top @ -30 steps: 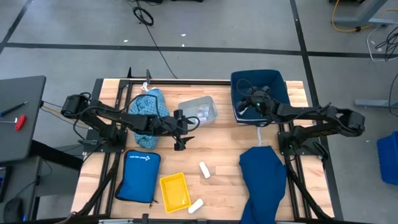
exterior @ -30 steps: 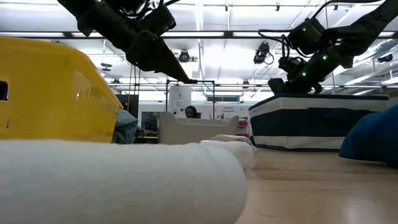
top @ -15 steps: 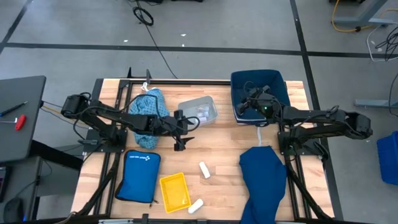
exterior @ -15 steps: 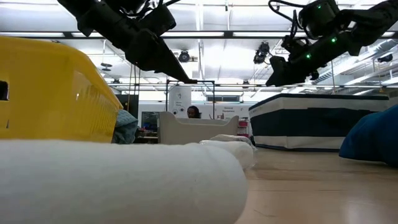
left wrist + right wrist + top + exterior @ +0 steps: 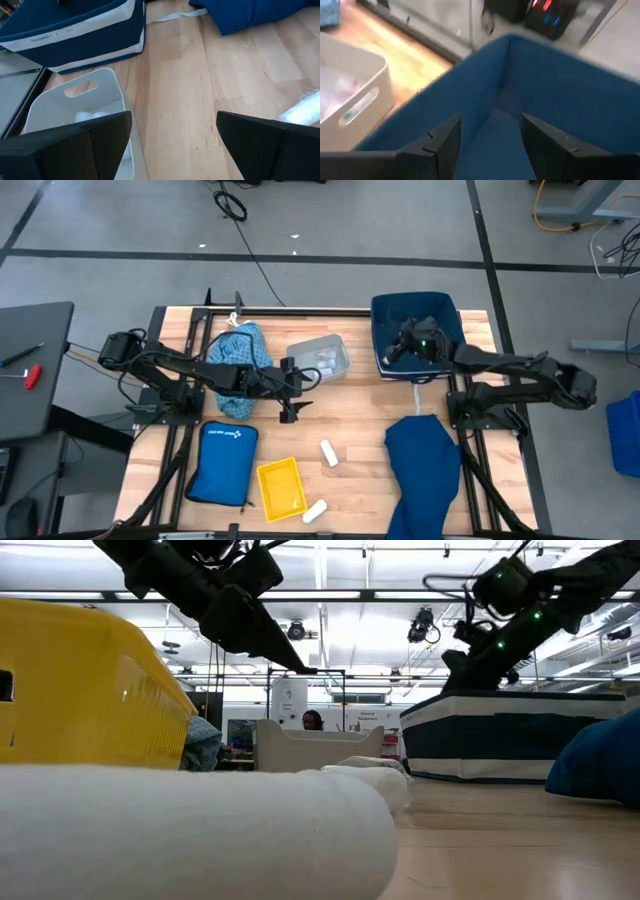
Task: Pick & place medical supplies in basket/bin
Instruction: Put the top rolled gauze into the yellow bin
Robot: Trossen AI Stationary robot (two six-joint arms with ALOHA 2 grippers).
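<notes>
My right gripper (image 5: 392,352) (image 5: 490,145) hangs open over the near left part of the navy basket (image 5: 432,318); between its fingers only the basket's blue inside shows. My left gripper (image 5: 300,391) (image 5: 172,135) waits open above the bare table, just near of the white bin (image 5: 320,358), which holds small pale items (image 5: 90,116). The light blue patterned cloth (image 5: 240,345) lies by the far left edge. The large navy cloth (image 5: 425,470) lies at the near right. Two white rolls (image 5: 328,452) (image 5: 315,511) lie on the wood.
A yellow tray (image 5: 278,485) and the flat bright blue pouch (image 5: 222,462) lie at the near left. A white strap (image 5: 415,392) trails from the navy cloth toward the basket. Bare wood shows between the bin, the basket and the rolls.
My right gripper has stayed over the navy basket; it has shifted and turned only slightly.
</notes>
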